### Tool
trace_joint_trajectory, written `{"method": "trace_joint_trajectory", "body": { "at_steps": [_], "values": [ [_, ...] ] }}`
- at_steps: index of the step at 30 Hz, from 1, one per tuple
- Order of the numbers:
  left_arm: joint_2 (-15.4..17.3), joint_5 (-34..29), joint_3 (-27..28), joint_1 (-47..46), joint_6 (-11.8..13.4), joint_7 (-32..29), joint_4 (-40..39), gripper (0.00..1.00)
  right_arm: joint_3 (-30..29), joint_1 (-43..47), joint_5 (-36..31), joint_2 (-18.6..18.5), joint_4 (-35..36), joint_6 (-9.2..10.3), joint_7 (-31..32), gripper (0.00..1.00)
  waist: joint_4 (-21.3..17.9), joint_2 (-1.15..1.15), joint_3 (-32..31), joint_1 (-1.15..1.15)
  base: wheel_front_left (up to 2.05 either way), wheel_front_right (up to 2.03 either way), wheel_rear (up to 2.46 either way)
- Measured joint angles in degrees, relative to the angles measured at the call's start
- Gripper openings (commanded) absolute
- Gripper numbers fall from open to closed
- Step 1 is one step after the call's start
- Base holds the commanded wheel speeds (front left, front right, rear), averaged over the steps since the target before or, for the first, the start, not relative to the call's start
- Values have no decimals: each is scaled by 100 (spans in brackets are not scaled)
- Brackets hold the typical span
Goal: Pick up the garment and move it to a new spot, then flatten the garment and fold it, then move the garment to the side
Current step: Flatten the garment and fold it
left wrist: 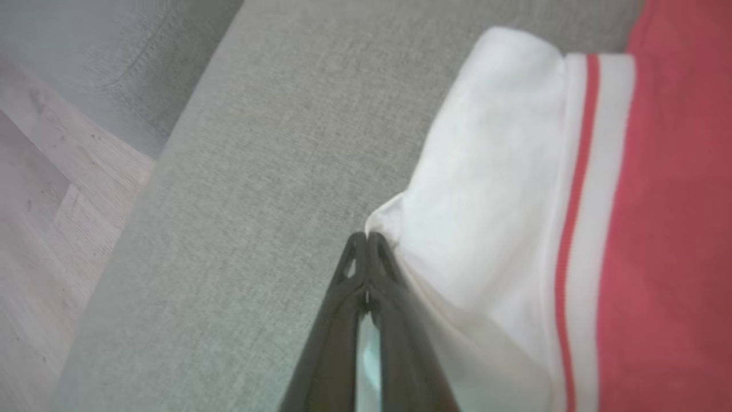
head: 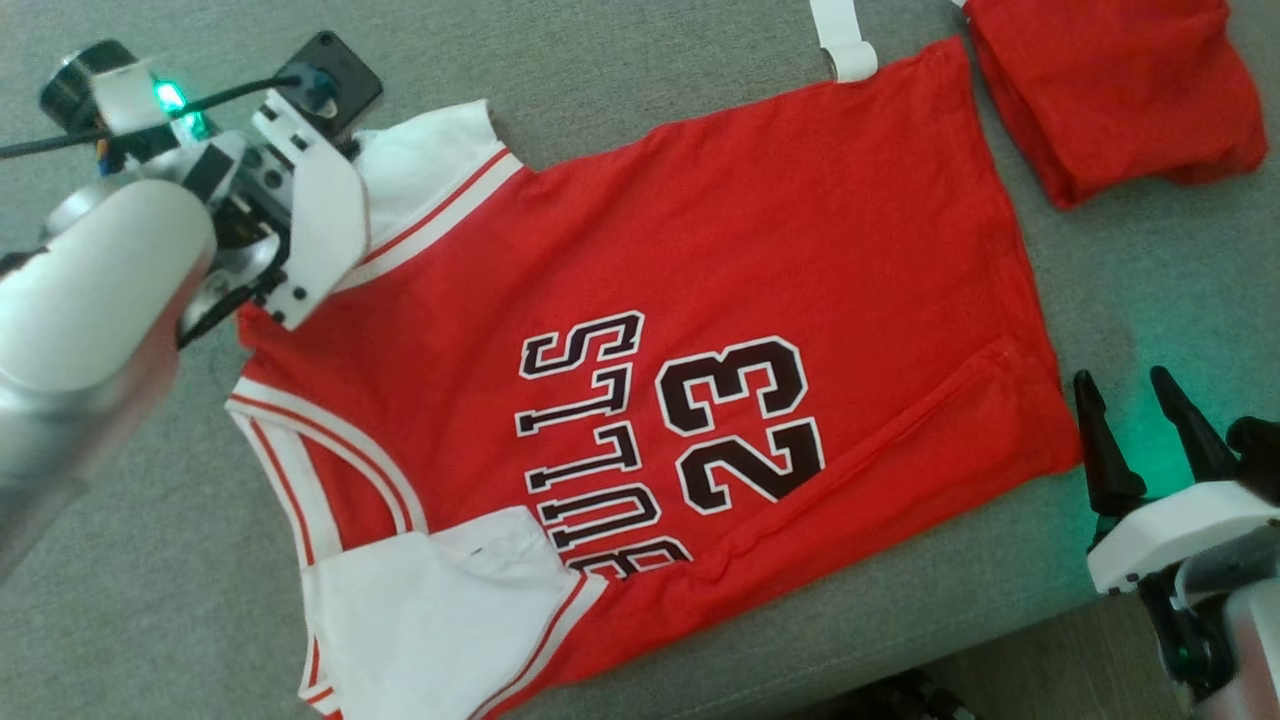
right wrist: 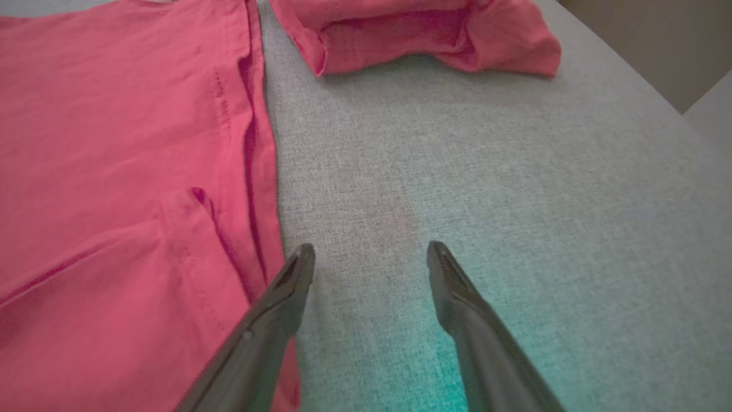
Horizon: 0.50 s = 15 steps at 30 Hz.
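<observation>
The garment [head: 700, 250] is a red jersey with white sleeves and black "BULLS 23" lettering, spread flat on the grey cushion [head: 150, 620]. My left gripper [left wrist: 366, 236] is shut, its fingertips pinching the outer edge of the far white sleeve [left wrist: 486, 171]; in the head view its white wrist housing [head: 320, 210] covers that sleeve's corner. My right gripper [head: 1122, 378] stands open just off the jersey's hem. In the right wrist view its left fingertip [right wrist: 300, 263] is by the red hem [right wrist: 260, 171], with bare cushion between the fingers of the right gripper [right wrist: 370, 247].
A second red cloth [head: 1110, 90], loosely folded, lies on the cushion beyond the hem [right wrist: 412, 40]. A white strap [head: 845, 45] hangs at the top edge. The cushion's front edge [head: 900, 670] is near the jersey. Wooden floor [left wrist: 46, 229] lies beside the cushion.
</observation>
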State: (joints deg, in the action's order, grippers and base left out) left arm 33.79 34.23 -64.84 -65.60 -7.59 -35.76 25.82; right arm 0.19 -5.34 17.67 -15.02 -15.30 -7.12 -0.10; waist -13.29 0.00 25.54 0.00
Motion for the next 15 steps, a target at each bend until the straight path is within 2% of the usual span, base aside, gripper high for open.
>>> {"method": "trace_joint_trajectory", "body": {
  "at_steps": [4, 8, 11, 15],
  "values": [
    [11, 1, 69, -82, 19, 637, 120, 0, -7, -13, 11, 5, -4, 0, -15, 100, 73, 0, -24, 0, 0, 0, 0],
    [-38, 4, 243, -103, 160, 1241, 232, 0, -12, -22, 176, -3, 114, 0, -2, 100, 207, 0, -95, 0, 0, 0, 0],
    [-171, 138, 365, -99, 234, 1506, 313, 0, 43, -96, 363, -75, 270, 0, 175, 100, 348, 0, -153, 0, 0, 0, 0],
    [-311, 261, 425, -90, 278, 1618, 423, 0, 225, -406, 495, -363, 495, 0, 483, 100, 545, 0, -221, 0, 0, 0, 0]
  ]
}}
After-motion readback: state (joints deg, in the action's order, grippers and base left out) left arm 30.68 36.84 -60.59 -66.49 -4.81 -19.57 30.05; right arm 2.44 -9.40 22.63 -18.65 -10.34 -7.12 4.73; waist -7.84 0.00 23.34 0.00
